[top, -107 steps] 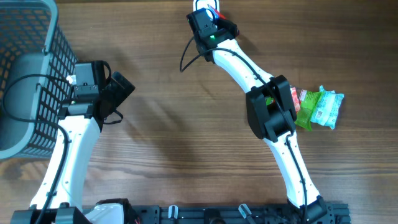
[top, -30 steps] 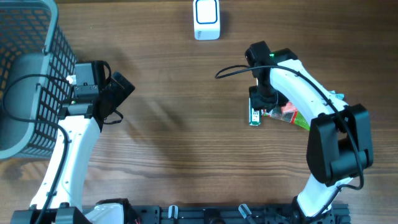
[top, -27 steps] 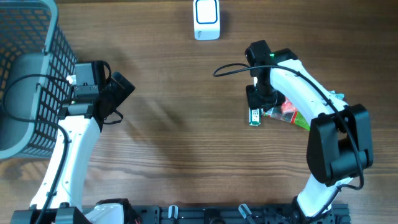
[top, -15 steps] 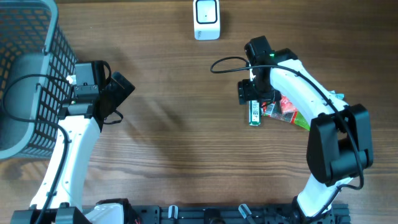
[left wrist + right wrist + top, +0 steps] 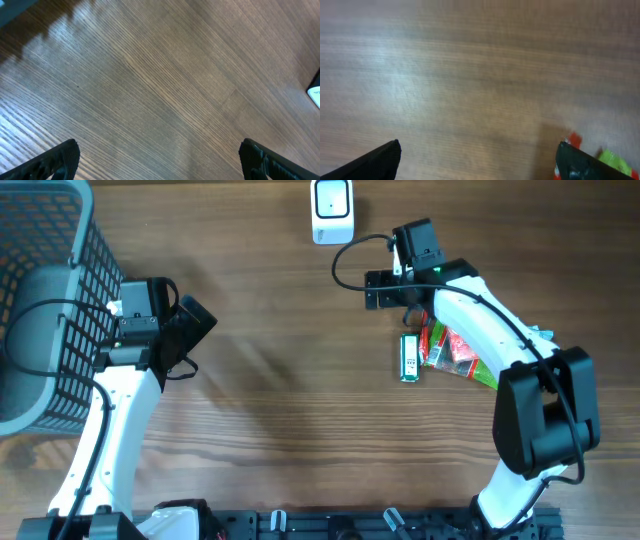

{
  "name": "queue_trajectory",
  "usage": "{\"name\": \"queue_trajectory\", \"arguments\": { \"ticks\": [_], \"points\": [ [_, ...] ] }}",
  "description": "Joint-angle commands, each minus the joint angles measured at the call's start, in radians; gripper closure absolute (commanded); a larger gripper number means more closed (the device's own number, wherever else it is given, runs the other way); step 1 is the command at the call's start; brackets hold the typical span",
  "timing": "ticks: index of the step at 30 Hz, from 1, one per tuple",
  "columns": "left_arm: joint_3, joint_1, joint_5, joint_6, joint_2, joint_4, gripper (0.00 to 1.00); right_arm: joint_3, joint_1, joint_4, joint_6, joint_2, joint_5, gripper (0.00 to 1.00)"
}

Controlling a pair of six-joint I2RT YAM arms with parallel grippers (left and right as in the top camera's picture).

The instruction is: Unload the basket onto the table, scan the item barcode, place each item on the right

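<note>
Overhead view of a wooden worktop (image 5: 270, 410) with two robot arms. A second ago my right hand (image 5: 388, 288) was closed at the left end (image 5: 409, 358) of the snack packet (image 5: 452, 352). It has since let go, spread its fingers fully and pulled away up the worktop. It now grasps nothing and hangs between the packet and the white scanner (image 5: 332, 210). The green and red packet lies flat where it was released, partly under the right forearm, a small green box at its left, apart from the hand and well apart from the scanner. The right wrist view is blurred, showing bare wood between the fingertips and only a red and green corner of the packet at the lower right. My left hand (image 5: 190, 328) is released too, empty over bare wood beside the grey basket (image 5: 40, 240), and has not moved. I judge the packet has been put down and the scan itself is already done; the right hand is drawing back empty.
</note>
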Motion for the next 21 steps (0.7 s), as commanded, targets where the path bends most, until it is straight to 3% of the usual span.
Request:
{"name": "queue_trajectory", "arguments": {
  "ticks": [1, 10, 21],
  "points": [
    [0.001, -0.003, -0.017, 0.011, 0.003, 0.003, 0.00, 0.001, -0.005, 0.044, 0.001, -0.001, -0.014, 0.00],
    [0.001, -0.003, -0.017, 0.011, 0.003, 0.003, 0.00, 0.001, -0.005, 0.055, 0.001, -0.055, -0.014, 0.00],
    [0.001, -0.003, -0.017, 0.011, 0.003, 0.003, 0.00, 0.001, -0.005, 0.055, 0.002, -0.531, -0.014, 0.00]
  ]
}}
